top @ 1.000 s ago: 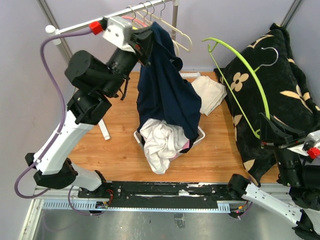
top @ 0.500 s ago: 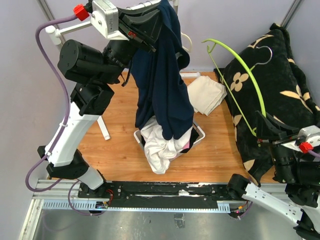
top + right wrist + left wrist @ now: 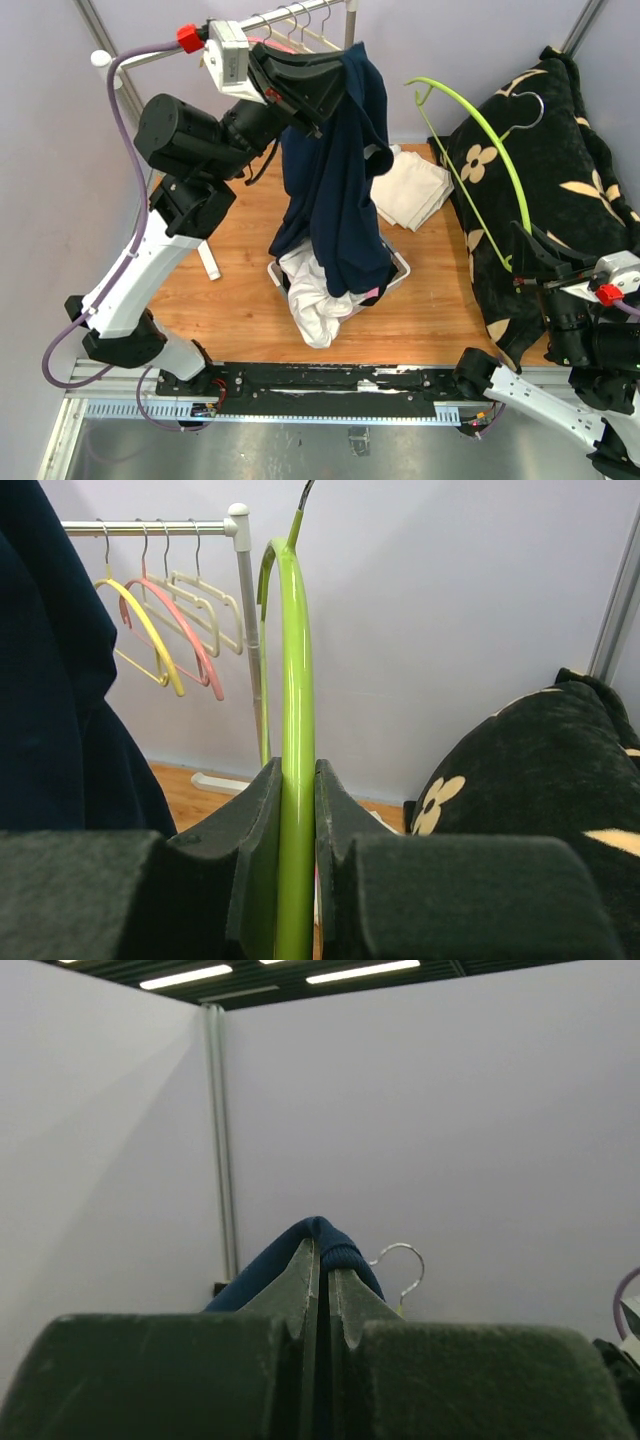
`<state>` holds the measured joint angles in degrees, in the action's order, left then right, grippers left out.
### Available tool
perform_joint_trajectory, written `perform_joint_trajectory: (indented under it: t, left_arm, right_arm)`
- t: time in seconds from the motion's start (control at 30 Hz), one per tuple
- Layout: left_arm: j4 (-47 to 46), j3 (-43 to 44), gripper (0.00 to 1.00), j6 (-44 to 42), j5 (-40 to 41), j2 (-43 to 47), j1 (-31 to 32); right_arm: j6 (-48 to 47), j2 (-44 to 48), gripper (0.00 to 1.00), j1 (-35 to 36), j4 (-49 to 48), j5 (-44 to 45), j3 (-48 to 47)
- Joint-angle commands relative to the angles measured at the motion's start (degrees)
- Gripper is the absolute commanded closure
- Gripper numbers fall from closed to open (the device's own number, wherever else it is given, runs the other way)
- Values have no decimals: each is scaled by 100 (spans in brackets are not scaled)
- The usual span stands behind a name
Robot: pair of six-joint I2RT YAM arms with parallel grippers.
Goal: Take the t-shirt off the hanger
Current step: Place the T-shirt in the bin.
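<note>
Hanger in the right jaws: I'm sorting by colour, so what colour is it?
Lime green; the hanger shows best in the right wrist view.

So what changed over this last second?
The left pincer, shut on the navy t-shirt, rose and swung right, dragging the cloth along above the laundry basket. The right pincer kept its grip on the green hanger, barely shifting.

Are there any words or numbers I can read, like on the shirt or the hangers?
None can be read. The dark navy cloth t-shirt, the lime-green curved plastic hanger and the black flowered blanket show no writing. Pale specks on the black rail are too small to tell.
</note>
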<state>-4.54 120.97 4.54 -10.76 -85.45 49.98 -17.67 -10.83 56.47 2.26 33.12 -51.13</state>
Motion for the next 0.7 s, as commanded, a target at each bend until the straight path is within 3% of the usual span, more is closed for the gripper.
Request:
perform_joint_trajectory:
  t: [0.0,0.33,0.67]
  left_arm:
    - [-331,-503,100,478,-284,363,160]
    - [-541,-2051,99,602,-133,785,791]
    - [-198,-3622,100,126,1506,1297,1031]
  right_arm:
    - [-33,-1,99,40,-432,3,25]
    - [56,7,99,47,-398,93,101]
    - [168,-18,99,40,-334,132,83]
